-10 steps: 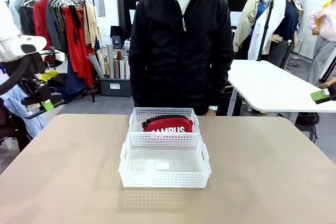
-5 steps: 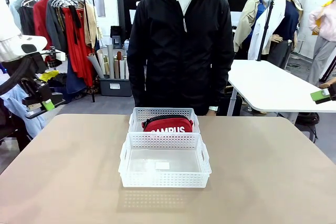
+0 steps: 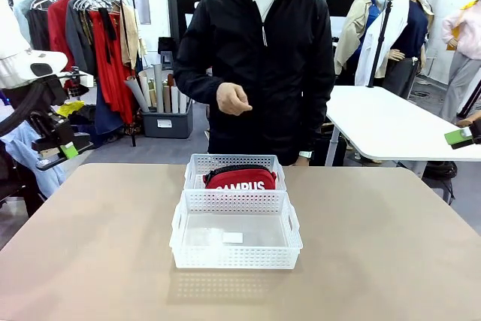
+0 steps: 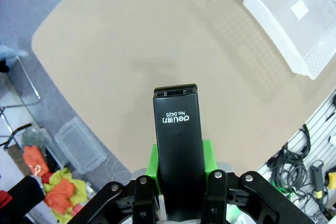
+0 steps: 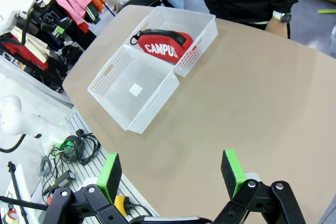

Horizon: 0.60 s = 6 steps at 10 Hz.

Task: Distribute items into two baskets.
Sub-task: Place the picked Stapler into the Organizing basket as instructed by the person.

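Two white baskets stand end to end at the table's middle. The far basket [image 3: 197, 165] [image 5: 202, 43] holds the red "CAMPUS" pouch [image 3: 240, 178] [image 5: 163, 46]. Only a small white label lies in the near basket [image 3: 234, 257] [image 5: 144, 116] [image 4: 278, 30]. My left gripper [image 4: 179, 163] is shut on the black stapler [image 4: 177, 129] and hangs beyond the table's left corner [image 3: 54, 148]. Off the right edge, my right gripper [image 5: 170, 174] [image 3: 462, 137] stands open with nothing between its green pads. The person's hand [image 3: 231, 99] is raised at chest height behind the baskets.
The tan table [image 3: 376, 246] has free room on both sides of the baskets. A clothes rack [image 3: 83, 28] stands at the back left and a white table [image 3: 391, 122] at the back right. Cables [image 5: 79, 145] lie off the table's near edge.
The person has brought one hand up in front of the chest. Both arms, the baskets and the pouch have stayed where they were.
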Each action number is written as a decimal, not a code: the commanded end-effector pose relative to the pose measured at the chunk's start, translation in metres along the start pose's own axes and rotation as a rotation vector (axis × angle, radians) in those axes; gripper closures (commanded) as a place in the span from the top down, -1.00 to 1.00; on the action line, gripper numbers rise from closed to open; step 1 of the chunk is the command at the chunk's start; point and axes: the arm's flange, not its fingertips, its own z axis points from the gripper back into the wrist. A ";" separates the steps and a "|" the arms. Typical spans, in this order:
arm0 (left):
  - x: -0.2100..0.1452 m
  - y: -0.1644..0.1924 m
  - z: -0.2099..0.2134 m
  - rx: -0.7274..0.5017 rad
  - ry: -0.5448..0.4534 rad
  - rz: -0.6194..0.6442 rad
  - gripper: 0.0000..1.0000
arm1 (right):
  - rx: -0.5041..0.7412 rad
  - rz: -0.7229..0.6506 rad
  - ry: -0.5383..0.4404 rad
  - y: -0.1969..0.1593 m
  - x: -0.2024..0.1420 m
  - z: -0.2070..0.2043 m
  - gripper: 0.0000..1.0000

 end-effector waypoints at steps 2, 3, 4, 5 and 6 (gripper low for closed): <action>0.000 0.001 0.004 0.010 -0.006 0.000 -1.00 | 0.001 0.003 0.000 0.001 0.001 0.001 1.00; 0.000 0.001 0.004 0.010 -0.006 0.000 -1.00 | 0.001 0.003 0.000 0.001 0.001 0.001 1.00; 0.000 0.001 0.004 0.010 -0.006 0.000 -1.00 | 0.001 0.003 0.000 0.001 0.001 0.001 1.00; 0.000 0.001 0.004 0.010 -0.006 0.000 -1.00 | 0.001 0.003 0.000 0.001 0.001 0.001 1.00; 0.000 0.001 0.004 0.010 -0.006 0.000 -1.00 | 0.001 0.003 0.000 0.001 0.001 0.001 1.00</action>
